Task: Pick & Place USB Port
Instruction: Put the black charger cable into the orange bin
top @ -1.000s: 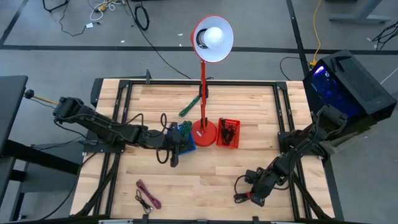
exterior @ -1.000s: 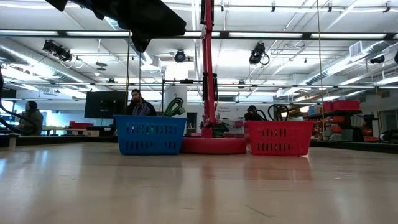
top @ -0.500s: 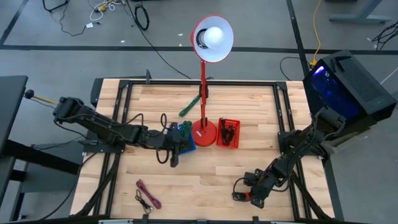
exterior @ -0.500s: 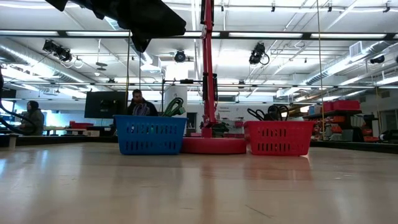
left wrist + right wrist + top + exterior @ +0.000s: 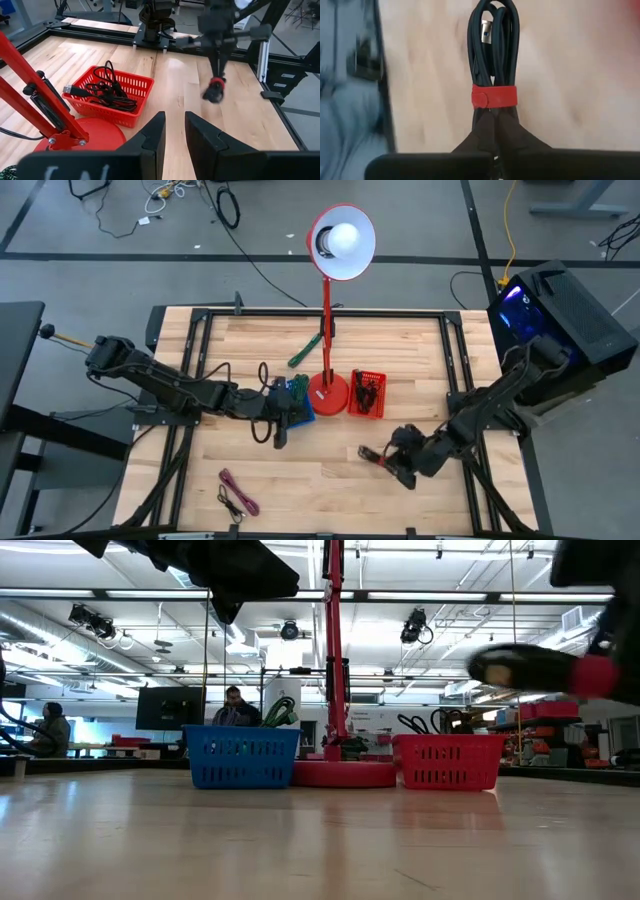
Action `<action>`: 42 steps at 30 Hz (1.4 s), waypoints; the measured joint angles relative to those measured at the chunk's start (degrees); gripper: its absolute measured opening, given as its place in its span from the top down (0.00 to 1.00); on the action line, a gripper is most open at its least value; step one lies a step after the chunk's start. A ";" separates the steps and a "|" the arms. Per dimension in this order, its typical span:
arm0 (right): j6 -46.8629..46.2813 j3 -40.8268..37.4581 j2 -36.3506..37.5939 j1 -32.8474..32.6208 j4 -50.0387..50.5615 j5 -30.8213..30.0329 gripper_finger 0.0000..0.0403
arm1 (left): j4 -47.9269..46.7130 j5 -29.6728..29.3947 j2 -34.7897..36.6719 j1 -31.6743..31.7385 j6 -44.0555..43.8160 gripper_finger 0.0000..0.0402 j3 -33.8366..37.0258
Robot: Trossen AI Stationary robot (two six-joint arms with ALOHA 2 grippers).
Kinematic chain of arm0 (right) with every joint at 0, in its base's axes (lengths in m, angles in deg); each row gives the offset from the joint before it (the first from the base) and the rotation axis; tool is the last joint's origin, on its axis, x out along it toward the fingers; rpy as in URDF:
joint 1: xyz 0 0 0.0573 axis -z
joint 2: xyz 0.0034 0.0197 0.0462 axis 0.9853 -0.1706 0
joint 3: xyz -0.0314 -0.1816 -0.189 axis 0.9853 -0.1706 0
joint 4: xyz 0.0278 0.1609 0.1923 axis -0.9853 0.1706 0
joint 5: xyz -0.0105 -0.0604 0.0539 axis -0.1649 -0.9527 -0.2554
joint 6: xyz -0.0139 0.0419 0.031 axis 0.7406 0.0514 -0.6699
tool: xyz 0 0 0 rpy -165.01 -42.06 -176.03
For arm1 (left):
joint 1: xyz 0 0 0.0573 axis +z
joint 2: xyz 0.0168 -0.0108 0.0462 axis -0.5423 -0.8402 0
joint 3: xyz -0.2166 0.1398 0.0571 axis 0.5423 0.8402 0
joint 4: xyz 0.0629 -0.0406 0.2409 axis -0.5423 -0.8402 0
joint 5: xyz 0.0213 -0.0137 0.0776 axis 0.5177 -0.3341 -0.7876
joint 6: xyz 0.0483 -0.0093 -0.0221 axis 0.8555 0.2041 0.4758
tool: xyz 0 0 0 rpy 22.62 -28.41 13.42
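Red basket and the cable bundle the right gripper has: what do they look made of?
Red basket: looks like moulded plastic, with a slotted lattice wall and a uniform, slightly glossy colour. Cable bundle, held in the right gripper: smooth black sheath, probably rubber or PVC, with a metal plug end. Its red strap looks like matte fabric, possibly hook-and-loop.

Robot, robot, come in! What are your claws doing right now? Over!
Right gripper shut on black cable bundle, above the table. Left gripper slightly apart, empty, by blue basket. Red basket ahead, nothing blocking.

Cable bundle (image 5: pixel 530 668) — blurred, edge-cropped
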 joint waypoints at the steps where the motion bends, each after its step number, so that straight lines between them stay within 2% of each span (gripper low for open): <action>1: -0.06 0.00 1.00 0.12 0.53 -2.96 1.00 | 0.02 0.00 -0.01 0.00 0.00 0.81 0.00; 9: 1.16 -0.06 2.91 2.70 1.77 -25.77 1.00 | 0.22 0.00 0.00 0.00 0.17 0.81 0.02; 15: -0.87 -1.74 2.93 6.18 0.47 -35.68 1.00 | 0.08 0.00 0.00 0.00 0.17 0.81 0.00; 20: -1.94 -5.64 1.49 8.63 -8.68 -42.88 1.00 | 0.10 0.00 0.00 0.00 0.17 0.81 0.00; 26: 1.28 -10.32 -3.58 12.12 -25.11 -45.20 1.00 | 0.10 0.00 0.00 0.00 0.17 0.81 0.02; 34: -1.91 -11.32 -10.05 16.09 -27.78 -45.15 1.00 | -0.01 0.00 0.00 0.02 1.47 0.81 0.00; 42: -2.32 -11.30 -11.89 16.83 -29.94 -42.42 1.00 | -0.18 -0.02 0.00 0.17 1.73 0.81 0.02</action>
